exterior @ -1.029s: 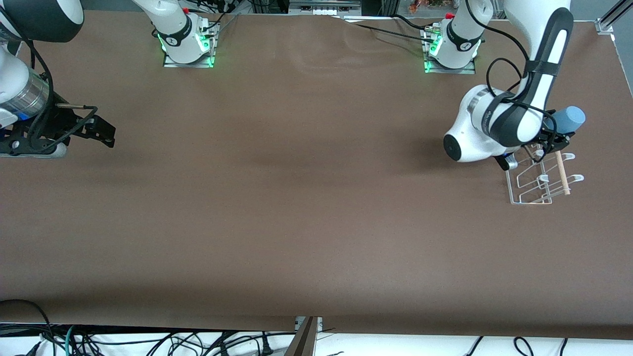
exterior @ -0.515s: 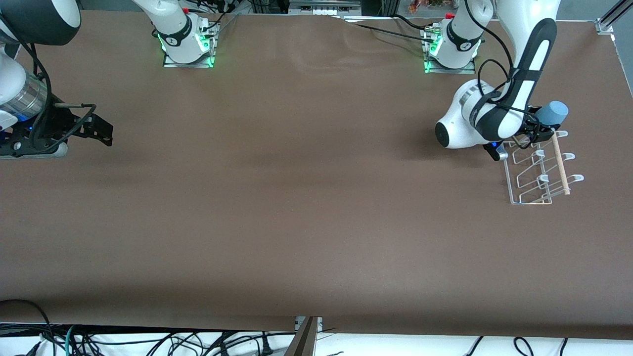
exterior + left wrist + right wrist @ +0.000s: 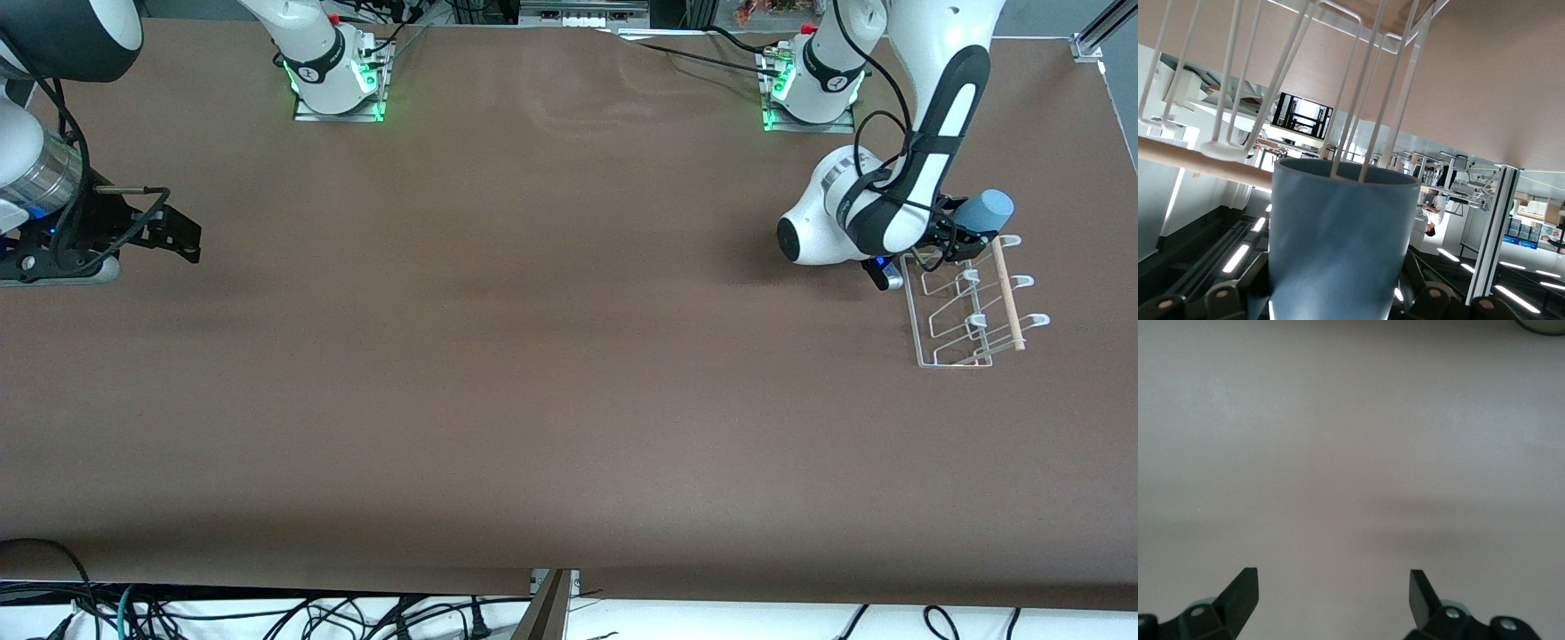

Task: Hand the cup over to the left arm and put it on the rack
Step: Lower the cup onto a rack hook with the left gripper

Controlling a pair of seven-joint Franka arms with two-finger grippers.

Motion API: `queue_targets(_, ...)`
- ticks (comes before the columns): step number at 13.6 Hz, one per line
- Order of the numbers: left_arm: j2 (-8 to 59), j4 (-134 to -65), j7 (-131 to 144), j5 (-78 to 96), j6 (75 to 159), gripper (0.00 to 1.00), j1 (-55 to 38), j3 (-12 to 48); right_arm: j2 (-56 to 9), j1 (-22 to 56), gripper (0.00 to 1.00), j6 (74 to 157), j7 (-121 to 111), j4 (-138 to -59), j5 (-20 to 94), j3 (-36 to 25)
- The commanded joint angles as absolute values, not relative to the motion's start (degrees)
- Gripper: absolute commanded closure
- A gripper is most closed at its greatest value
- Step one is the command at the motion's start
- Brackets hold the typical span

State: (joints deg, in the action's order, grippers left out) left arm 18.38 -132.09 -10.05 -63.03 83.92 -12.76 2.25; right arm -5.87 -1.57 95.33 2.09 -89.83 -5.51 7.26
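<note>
Front view: left gripper (image 3: 965,238) grips the cup (image 3: 987,211) over the rack (image 3: 969,302), at its end farthest from the camera; right gripper (image 3: 173,236) waits well apart. Left wrist: cup against the pegs. Right wrist: fingers (image 3: 1241,590) spread, empty. Handover done, release remains

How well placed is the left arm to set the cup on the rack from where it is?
Probably well. The left claw holds the cup right at the rack's end nearest the arms' bases, two wires entering its open mouth. Nothing blocks it; the right claw waits at its own end.
</note>
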Motion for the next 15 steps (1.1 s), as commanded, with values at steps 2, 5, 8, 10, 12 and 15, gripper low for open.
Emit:
queue_targets(2,19.2,-132.5,-9.4,-65.0,85.2,0.83,-12.7,2.2,-6.2,-2.1,0.00,94.4,1.2,-88.7,-5.4,7.6)
queue_targets(5,19.2,-132.4,-8.4,-65.0,85.1,0.00,-12.9,2.2,-6.2,-2.2,0.00,94.4,1.2,-88.7,-5.4,7.6)
queue_targets(8,18.6,-131.8,-8.3,-64.9,85.1,0.00,-12.5,2.2,-6.2,-2.2,0.00,94.4,1.2,-88.7,-5.4,7.6)
queue_targets(10,18.1,-130.3,-8.3,-64.0,85.1,0.00,-12.3,2.1,-6.2,-2.1,0.00,94.4,1.2,-88.7,-5.4,7.6)
queue_targets(12,17.8,-126.9,-8.3,-60.0,84.8,0.00,-11.5,2.0,-6.2,-2.1,0.00,94.4,1.2,-88.7,-5.4,7.6)
queue_targets(15,17.8,-121.0,-8.4,-51.2,84.4,0.00,-10.3,1.9,-6.2,-2.1,0.00,94.5,1.2,-88.7,-5.4,7.6)
